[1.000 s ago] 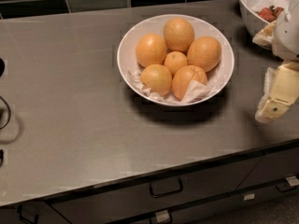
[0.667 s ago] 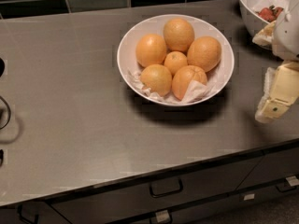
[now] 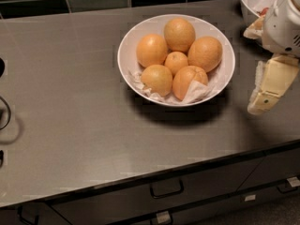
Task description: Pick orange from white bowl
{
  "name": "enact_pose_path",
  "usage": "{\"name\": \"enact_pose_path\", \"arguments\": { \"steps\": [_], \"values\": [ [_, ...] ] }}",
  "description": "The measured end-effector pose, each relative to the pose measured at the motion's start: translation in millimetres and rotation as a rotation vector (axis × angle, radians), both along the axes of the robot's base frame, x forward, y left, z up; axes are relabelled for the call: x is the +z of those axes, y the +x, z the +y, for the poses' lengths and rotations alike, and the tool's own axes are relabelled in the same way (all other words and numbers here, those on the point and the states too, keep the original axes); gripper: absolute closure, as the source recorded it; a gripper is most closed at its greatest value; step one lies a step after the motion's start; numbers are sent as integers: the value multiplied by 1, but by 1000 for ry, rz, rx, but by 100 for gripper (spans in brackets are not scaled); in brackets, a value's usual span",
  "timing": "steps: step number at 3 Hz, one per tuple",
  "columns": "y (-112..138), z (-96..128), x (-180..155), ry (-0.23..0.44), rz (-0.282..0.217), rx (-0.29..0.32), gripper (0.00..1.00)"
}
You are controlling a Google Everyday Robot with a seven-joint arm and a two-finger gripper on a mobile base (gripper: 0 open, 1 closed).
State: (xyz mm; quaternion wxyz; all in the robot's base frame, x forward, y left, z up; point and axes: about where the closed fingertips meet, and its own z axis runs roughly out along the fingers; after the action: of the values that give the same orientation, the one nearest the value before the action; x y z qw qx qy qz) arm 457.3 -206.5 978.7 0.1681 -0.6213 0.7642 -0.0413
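**Small change: the gripper moves left toward the bowl**

At the left edge of the brushed grey metal tabletop (image 3: pixel 70 107) there are only dark curved shapes (image 3: pixel 3 114), too cut off to name.

Toward the back edge, right of the middle, sits the wide, shallow, glossy white bowl (image 3: pixel 126 60). It is lined with crumpled white paper (image 3: pixel 197 93) and holds six oranges. The likely target is the large, round, evenly coloured orange (image 3: pixel 205 54) on the bowl's right side. It lies against the small orange (image 3: pixel 176 61) in the centre and just behind the creased orange (image 3: pixel 190 81).

Near the right edge of the tabletop hangs the robot's white-and-tan gripper (image 3: pixel 262 95), apart from the bowl's rim and lower than the fruit in the picture. The jaws are apart. In the back right corner a second white bowl of red fruit (image 3: pixel 251 1) is partly in view.

Against a second ago, only the gripper has shifted. The gripper is a little further left, nearer the bowl, and all six oranges lie as they did. The reach toward the fruit has therefore begun and the pick itself lies ahead. The arm would need to travel left across the rim, then come down over the orange without nudging its neighbours.
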Motion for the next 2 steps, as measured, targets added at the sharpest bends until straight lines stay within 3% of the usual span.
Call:
{"name": "enact_pose_path", "arguments": {
  "steps": [1, 2],
  "values": [
    [28, 6, 5, -30, 4, 63, 0],
    [64, 15, 21, -28, -29, 127, 0]
  ]
}}
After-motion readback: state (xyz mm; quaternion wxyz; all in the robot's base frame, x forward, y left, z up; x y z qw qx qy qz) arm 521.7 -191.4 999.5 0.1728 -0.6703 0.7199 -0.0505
